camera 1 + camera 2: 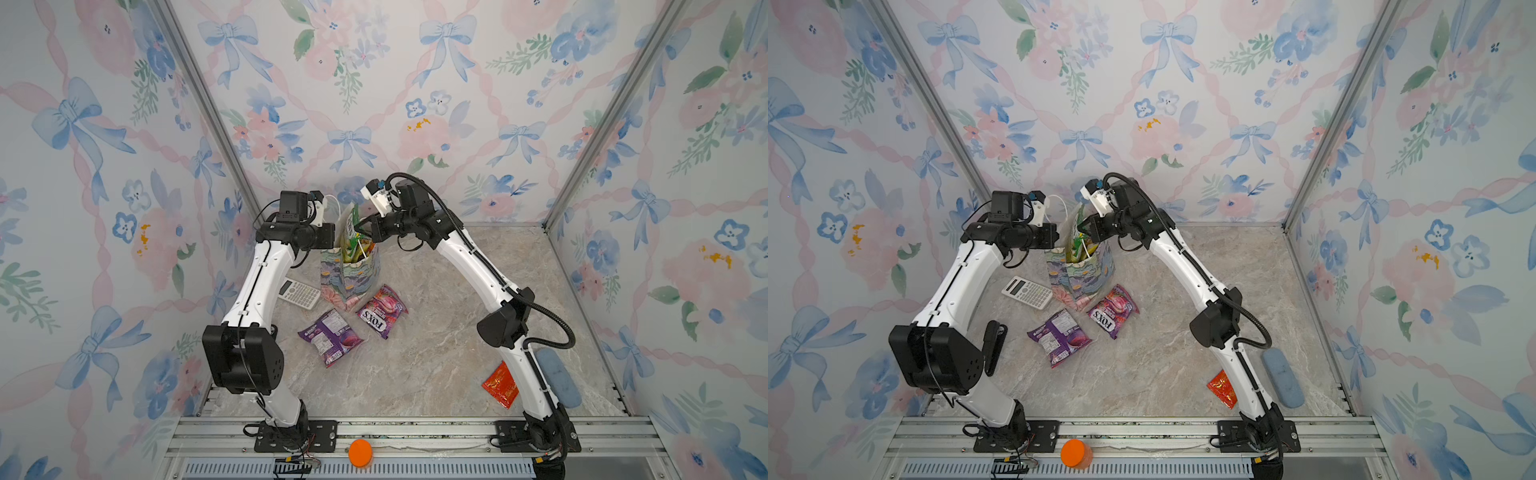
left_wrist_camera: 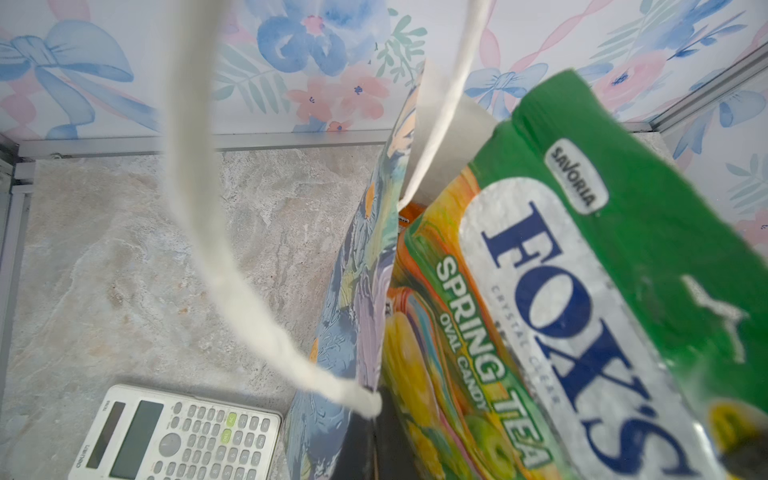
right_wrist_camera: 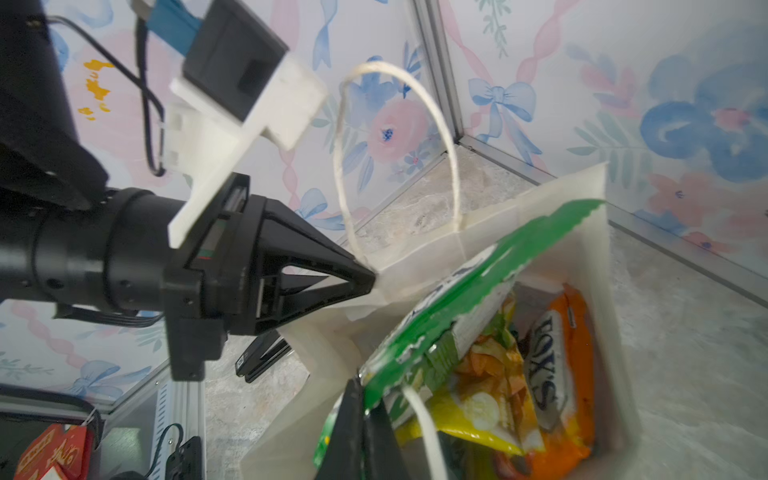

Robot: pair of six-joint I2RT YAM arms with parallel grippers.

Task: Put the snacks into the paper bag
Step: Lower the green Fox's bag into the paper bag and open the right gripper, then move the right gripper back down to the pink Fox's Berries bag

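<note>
The flowered paper bag [image 1: 351, 276] [image 1: 1080, 276] stands upright at the back left. My left gripper [image 1: 336, 236] [image 2: 374, 428] is shut on its rim, as the right wrist view shows [image 3: 370, 282]. My right gripper [image 1: 362, 227] [image 3: 365, 411] hangs over the bag's mouth, pinching the edge of a green FOX'S packet [image 2: 623, 270] [image 3: 478, 266] that stands half inside. Orange [image 3: 571, 374] and yellow [image 3: 478, 409] packets lie in the bag. On the table lie a pink FOX'S packet [image 1: 382, 311], a purple packet [image 1: 330, 337] and a red sachet [image 1: 500, 384].
A grey-white calculator [image 1: 299, 293] [image 2: 178, 436] lies left of the bag. A black stapler-like thing [image 1: 994, 349] sits by the left arm. A blue-grey oblong pad [image 1: 1283, 378] lies near the right wall. An orange disc [image 1: 360, 453] rests on the front rail.
</note>
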